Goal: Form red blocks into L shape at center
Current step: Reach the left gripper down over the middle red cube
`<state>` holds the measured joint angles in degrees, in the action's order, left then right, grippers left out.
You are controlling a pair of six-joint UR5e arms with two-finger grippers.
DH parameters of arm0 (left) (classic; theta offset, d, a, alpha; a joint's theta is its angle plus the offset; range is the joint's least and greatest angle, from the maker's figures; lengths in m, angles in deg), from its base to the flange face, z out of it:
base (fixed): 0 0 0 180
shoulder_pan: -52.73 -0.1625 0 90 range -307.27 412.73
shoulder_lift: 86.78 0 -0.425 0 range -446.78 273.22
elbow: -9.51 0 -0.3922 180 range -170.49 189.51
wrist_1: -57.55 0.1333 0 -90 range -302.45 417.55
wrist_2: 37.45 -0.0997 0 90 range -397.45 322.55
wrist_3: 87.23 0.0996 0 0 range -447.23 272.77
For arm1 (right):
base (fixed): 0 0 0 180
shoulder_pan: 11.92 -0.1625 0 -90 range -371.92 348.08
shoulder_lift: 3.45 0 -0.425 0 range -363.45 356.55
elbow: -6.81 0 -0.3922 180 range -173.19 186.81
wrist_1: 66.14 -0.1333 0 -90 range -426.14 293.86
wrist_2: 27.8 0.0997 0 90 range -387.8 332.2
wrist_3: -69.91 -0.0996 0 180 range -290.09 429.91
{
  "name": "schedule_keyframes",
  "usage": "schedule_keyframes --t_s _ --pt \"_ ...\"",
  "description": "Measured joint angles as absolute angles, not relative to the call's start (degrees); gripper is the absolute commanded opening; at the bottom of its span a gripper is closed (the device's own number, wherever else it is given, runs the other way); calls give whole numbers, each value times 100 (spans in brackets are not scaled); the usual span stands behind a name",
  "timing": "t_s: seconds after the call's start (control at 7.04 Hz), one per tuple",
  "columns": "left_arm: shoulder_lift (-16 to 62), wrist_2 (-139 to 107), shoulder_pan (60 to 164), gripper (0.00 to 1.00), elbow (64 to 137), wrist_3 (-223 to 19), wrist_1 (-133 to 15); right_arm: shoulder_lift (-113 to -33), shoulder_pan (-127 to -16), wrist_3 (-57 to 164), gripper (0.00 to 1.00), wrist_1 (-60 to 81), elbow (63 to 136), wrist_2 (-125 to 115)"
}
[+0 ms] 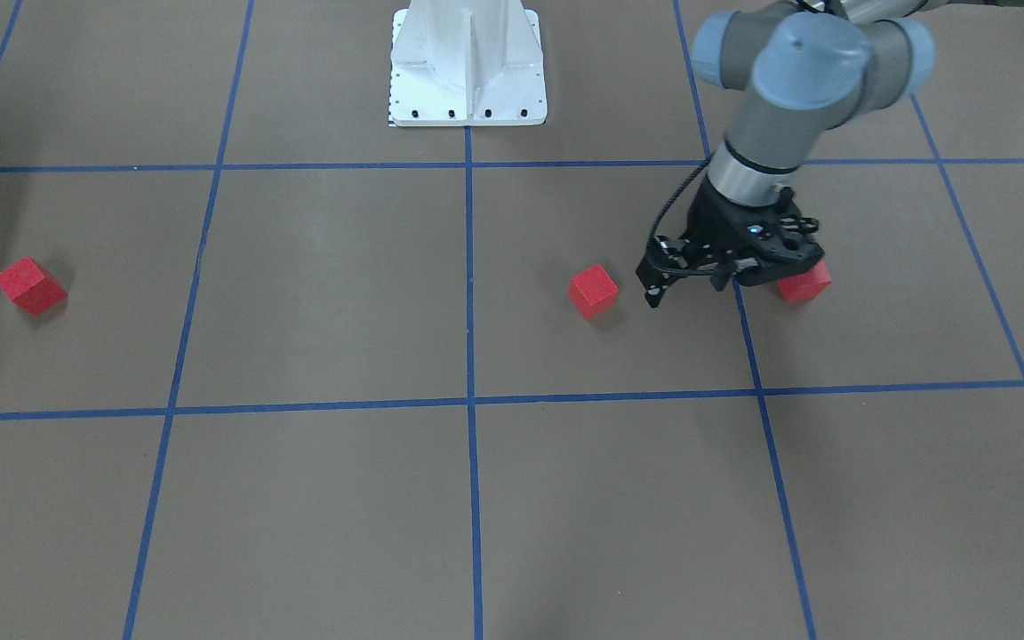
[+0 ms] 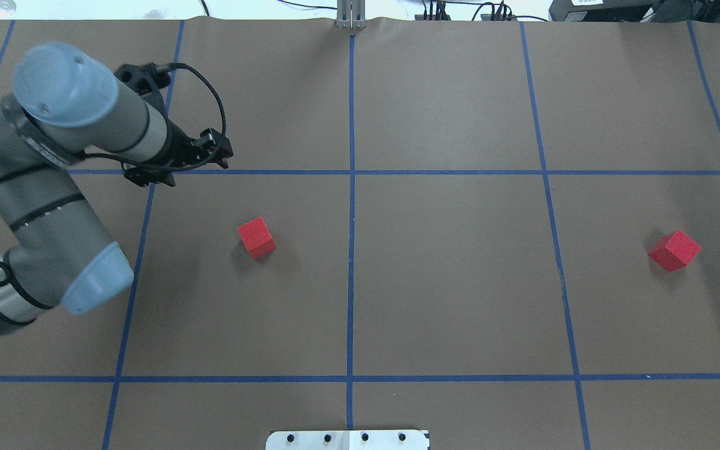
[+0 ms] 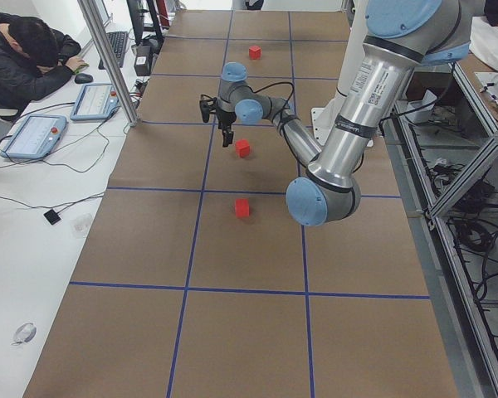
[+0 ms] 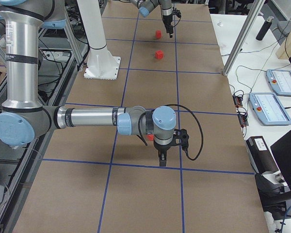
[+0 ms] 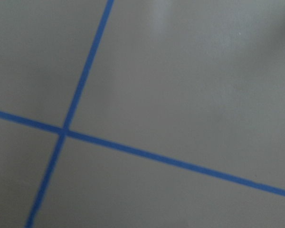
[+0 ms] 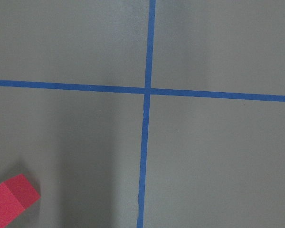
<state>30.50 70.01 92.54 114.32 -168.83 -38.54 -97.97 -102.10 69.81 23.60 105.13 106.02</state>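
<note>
Three red blocks lie apart on the brown floor. One (image 1: pixel 593 291) (image 2: pixel 256 237) is just to the robot's left of the center (image 1: pixel 469 293). Another (image 1: pixel 804 283) lies further left, half hidden behind my left gripper (image 1: pixel 688 286) and covered by the arm in the overhead view. The third (image 1: pixel 30 285) (image 2: pixel 674 250) (image 6: pixel 12 202) is far to the right. My left gripper looks open and empty, hovering between the first two blocks and touching neither. My right gripper (image 4: pixel 161 158) shows only in the exterior right view, near the third block; I cannot tell whether it is open or closed.
The white pedestal base (image 1: pixel 468 62) (image 2: pixel 347 439) stands on the middle line at the robot's side. Blue tape lines (image 5: pixel 66 130) grid the floor. Beyond the far edge is a desk with tablets (image 3: pixel 33 133) and a seated person (image 3: pixel 25 58). A metal post (image 4: pixel 240 39) stands nearby.
</note>
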Motion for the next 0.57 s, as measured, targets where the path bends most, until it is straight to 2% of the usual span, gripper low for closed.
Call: schedule_keyframes --t_s 0.28,0.57 --pt "3412 6523 8627 100 11345 -17456 -3401 -9793 -10210 6984 99 2359 10515 10612" --pt "3628 6340 8445 100 11054 -17577 -3210 -9794 -10204 6990 99 2359 10511 10615"
